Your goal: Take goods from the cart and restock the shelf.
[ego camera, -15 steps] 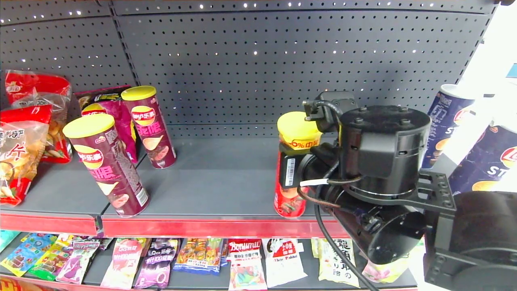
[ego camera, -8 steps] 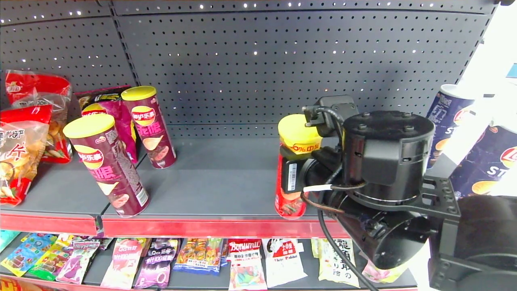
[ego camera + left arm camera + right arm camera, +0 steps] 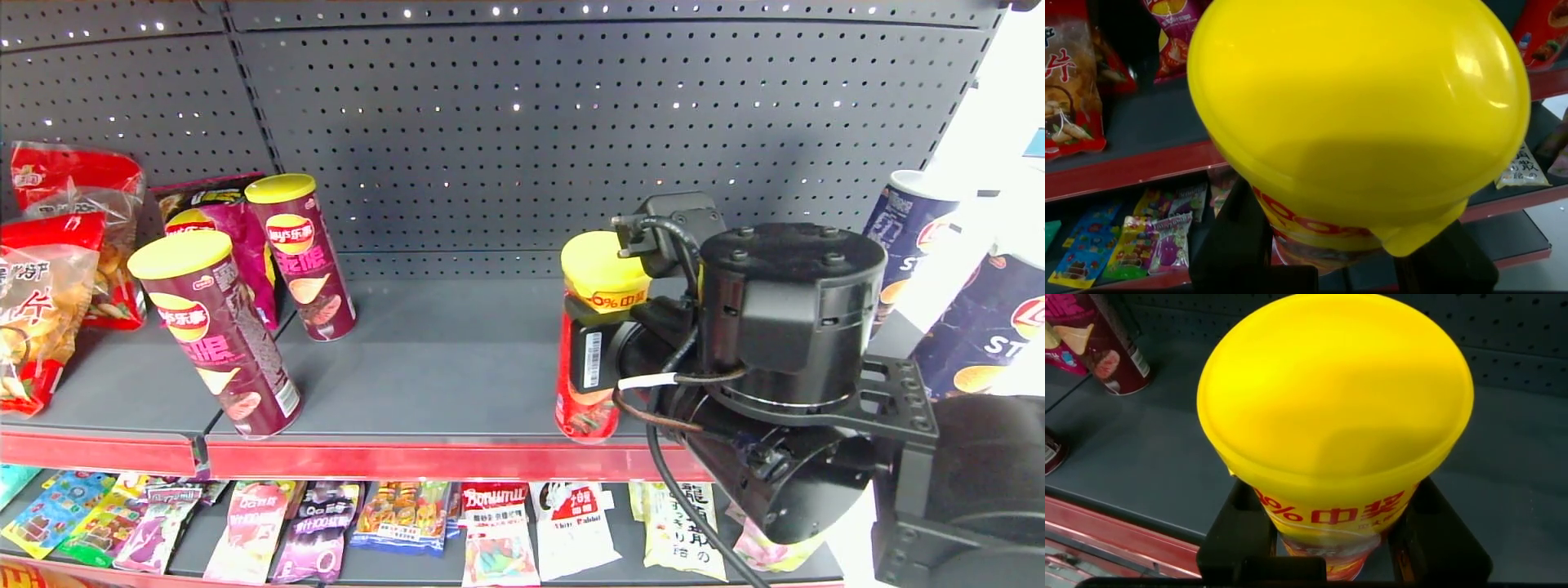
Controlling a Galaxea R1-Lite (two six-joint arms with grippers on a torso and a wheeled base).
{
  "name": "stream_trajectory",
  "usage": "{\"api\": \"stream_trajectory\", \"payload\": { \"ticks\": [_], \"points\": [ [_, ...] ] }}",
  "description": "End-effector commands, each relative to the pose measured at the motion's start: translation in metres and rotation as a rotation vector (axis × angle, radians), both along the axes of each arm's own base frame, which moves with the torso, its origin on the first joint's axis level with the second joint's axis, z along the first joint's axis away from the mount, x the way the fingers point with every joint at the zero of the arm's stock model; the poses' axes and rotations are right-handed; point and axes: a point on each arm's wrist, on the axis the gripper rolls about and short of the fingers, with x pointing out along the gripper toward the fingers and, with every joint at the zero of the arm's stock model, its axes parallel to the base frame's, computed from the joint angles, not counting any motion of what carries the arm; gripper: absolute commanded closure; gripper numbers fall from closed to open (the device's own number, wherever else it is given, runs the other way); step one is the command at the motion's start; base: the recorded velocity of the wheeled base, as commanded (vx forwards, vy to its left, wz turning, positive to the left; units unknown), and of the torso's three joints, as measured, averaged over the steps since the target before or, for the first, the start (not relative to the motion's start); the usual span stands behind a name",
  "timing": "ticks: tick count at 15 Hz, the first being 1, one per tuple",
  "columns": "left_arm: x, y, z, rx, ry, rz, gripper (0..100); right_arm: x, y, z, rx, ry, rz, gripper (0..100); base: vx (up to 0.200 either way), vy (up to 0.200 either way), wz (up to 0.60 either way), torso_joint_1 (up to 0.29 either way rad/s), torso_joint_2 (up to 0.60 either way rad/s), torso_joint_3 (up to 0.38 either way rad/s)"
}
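Right gripper (image 3: 602,353): closed on the upper body of a red can (image 3: 584,408) with a yellow lid (image 3: 600,261), one finger on each side.
- Location of the can: upright on the shelf (image 3: 441,367), close to the red front lip (image 3: 408,459) and right of centre. Its base is at the board; whether its weight is on the board cannot be told.
- Reason for the hold, as judged: a grip on the side below the lid keeps the tall can upright while it is set down. The open stretch of board leaves it well apart from the purple cans (image 3: 214,335) on the left and the blue cans (image 3: 902,237) on the right.
- Arm pose: the right arm comes in from the robot's right. The wrist is roughly level and the fingers are horizontal.

Left gripper (image 3: 1347,245): closed on a second can (image 3: 1355,122), also yellow-lidded, with a dark finger on each side below the lid.
- Location: in front of the shelving, with the lower shelf's snack packets (image 3: 1151,241) behind it.
- Reason, as judged: this can is waiting to be stocked next.

Other stock: snack bags (image 3: 49,269) at the far left of the shelf.

Step judged: the red can is being set down and is not yet let go.
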Motion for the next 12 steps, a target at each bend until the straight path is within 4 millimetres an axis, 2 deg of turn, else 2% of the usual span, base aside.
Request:
{"api": "stream_trajectory", "payload": {
  "ticks": [1,6,7,12],
  "points": [
    [0.0001,0.0,-0.0004,0.0,0.001,0.0,100,-0.0001,0.0,-0.0004,-0.001,0.0,-0.003,100,0.0,0.0,0.0,0.0,0.0,0.0],
    [0.0003,0.0,-0.0008,-0.001,0.003,0.0,100,0.0002,0.0014,-0.0006,0.0,0.0,-0.001,100,0.0,0.0,0.0,0.0,0.0,0.0],
    [0.0003,0.0,-0.0008,-0.001,0.003,0.0,100,0.0001,0.0011,-0.0015,-0.003,0.002,-0.003,0,0.0,0.0,0.0,0.0,0.0,0.0],
    [0.0007,0.0,-0.0037,0.0,0.01,0.002,100,-0.0019,-0.0001,-0.0005,0.004,0.001,-0.004,0,0.0,0.0,0.0,0.0,0.0,0.0]
  ]
}}
